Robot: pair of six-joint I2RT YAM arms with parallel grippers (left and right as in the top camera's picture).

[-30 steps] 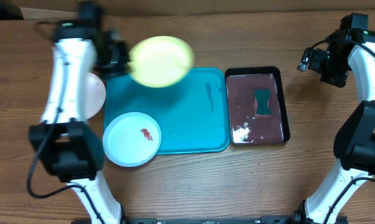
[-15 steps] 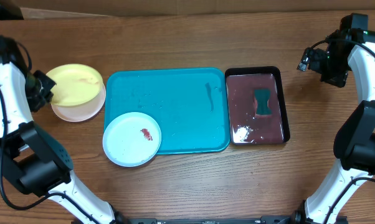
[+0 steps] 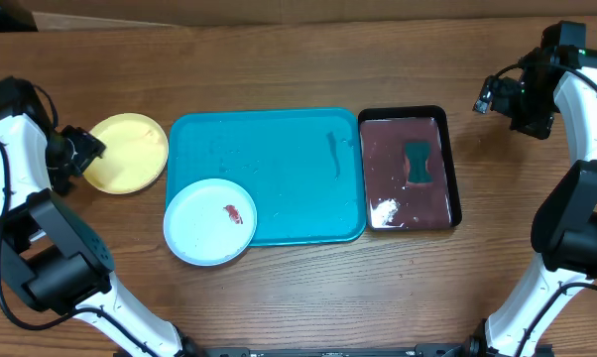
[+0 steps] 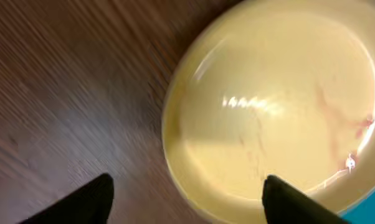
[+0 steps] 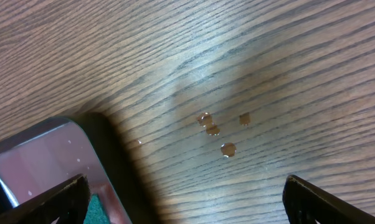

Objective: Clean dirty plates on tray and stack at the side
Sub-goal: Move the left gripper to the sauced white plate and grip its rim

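Observation:
A yellow-green plate (image 3: 128, 152) lies on the table just left of the turquoise tray (image 3: 289, 159). It fills the left wrist view (image 4: 275, 106), with faint reddish streaks near its right side. My left gripper (image 3: 88, 151) is open at this plate's left edge. One finger is over the table and the other over the plate's rim (image 4: 190, 202), and neither is gripping. A pale plate (image 3: 209, 221) with a red-brown smear overlaps the tray's front left corner. My right gripper (image 3: 487, 99) hangs open (image 5: 187, 199) over bare wood just right of the black tray, holding nothing.
The black tray (image 3: 455, 169) of reddish water stands right of the turquoise tray, with a green sponge (image 3: 418, 162) in it. Its corner (image 5: 106, 162) shows in the right wrist view. A few water drops (image 5: 222, 134) lie on the wood nearby.
The left arm carried the yellow-green plate from above the tray's back left corner onto a pale plate left of the tray. Its jaws then opened. The right arm has not moved.

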